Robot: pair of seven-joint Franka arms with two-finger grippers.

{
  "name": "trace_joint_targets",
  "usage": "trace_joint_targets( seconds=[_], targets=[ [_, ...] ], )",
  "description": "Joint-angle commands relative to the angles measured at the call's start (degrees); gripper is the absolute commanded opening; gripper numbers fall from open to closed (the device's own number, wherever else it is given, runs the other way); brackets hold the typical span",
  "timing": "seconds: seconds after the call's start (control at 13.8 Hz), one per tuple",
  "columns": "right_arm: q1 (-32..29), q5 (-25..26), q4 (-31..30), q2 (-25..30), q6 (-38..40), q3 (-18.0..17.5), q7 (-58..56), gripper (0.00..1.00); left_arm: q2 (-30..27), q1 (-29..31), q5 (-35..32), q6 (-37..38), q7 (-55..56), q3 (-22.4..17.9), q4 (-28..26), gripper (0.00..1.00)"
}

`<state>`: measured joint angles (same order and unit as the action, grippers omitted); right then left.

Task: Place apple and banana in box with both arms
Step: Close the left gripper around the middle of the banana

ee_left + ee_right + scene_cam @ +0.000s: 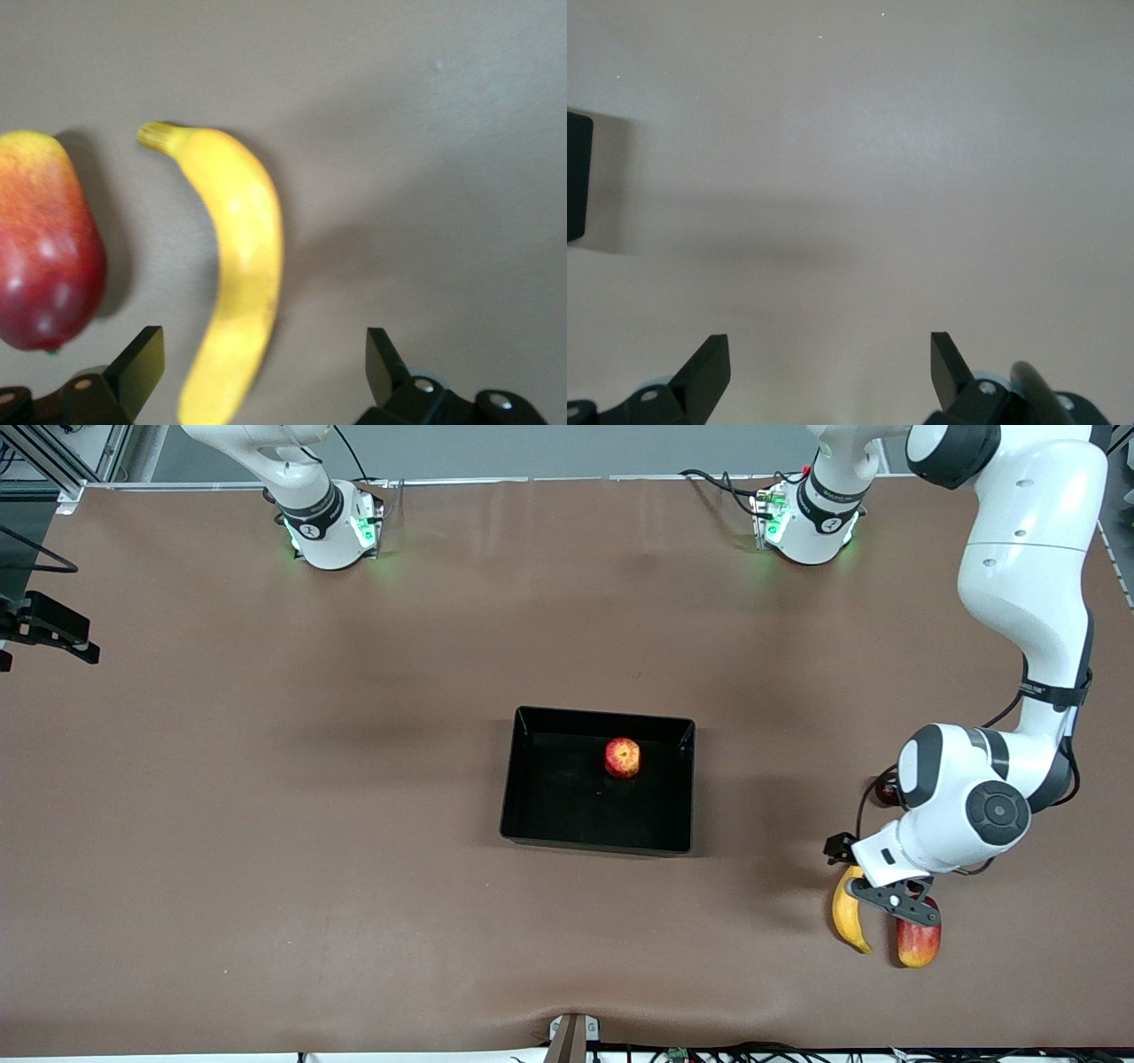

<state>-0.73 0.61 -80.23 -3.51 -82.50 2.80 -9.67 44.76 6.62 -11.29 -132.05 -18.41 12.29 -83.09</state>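
Note:
The apple (622, 757) lies in the black box (549, 819) at mid-table. The banana (849, 914) lies on the table near the left arm's end, beside a red-and-yellow mango (919, 943). My left gripper (886, 895) hangs low over the banana. In the left wrist view the gripper (263, 363) is open and empty, and the banana (239, 257) runs between its fingers (142, 359), nearer one finger. My right gripper (830, 363) is at the far left edge of the front view. It is open and empty over bare table.
The mango (44, 248) lies close beside the banana, just outside one left finger. A dark maroon fruit (884, 790) is partly hidden by the left arm's wrist. A black corner (576, 177) shows at the edge of the right wrist view.

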Motion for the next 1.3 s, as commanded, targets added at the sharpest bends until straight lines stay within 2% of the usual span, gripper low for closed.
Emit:
trace_joint_targets(
  seconds=[0.0,0.29,0.36,0.51,0.58,0.94,1.08,1.23],
  targets=[
    [-1.4,-2.0,-1.5,1.6,0.8,-0.3,0.1,1.00,1.3,0.4,-1.7,-3.6,-2.5,0.4,0.4,1.00],
    [-1.8,-2.2,-1.5,1.6,1.4,-0.3,0.3,1.00,3.3,0.4,-2.3,-7.4,-2.9,0.4,0.3,1.00],
    [-1.8,-2.2,-1.5,1.6,1.3,-0.3,0.3,1.00,3.5,0.4,-2.3,-7.6,-2.7,0.4,0.2,0.82],
    [-1.3,-2.5,-1.5,1.6,1.2,-0.6,2.6,1.00,3.8,0.4,-2.1,-7.6,-1.7,0.4,-0.1,0.22],
    [-1.3,-2.6,-1.4,1.6,1.2,-0.7,4.5,1.00,3.6,0.3,-2.0,-7.6,-1.7,0.4,-0.2,0.00],
    [-1.3,-2.6,-1.4,1.6,1.4,-0.8,5.4,1.00,1.0,0.1,-2.3,-6.0,-2.3,1.1,-0.2,0.00],
    [-1.3,-2.6,-1.3,1.5,1.4,-0.8,5.4,1.00,-1.5,0.2,-1.5,-2.4,-1.5,3.6,-0.1,0.00],
    [-1.4,-2.6,-1.3,1.5,1.5,-0.8,5.4,1.00,-4.4,-0.2,-1.7,2.7,4.7,6.9,0.3,0.00]
  ],
)
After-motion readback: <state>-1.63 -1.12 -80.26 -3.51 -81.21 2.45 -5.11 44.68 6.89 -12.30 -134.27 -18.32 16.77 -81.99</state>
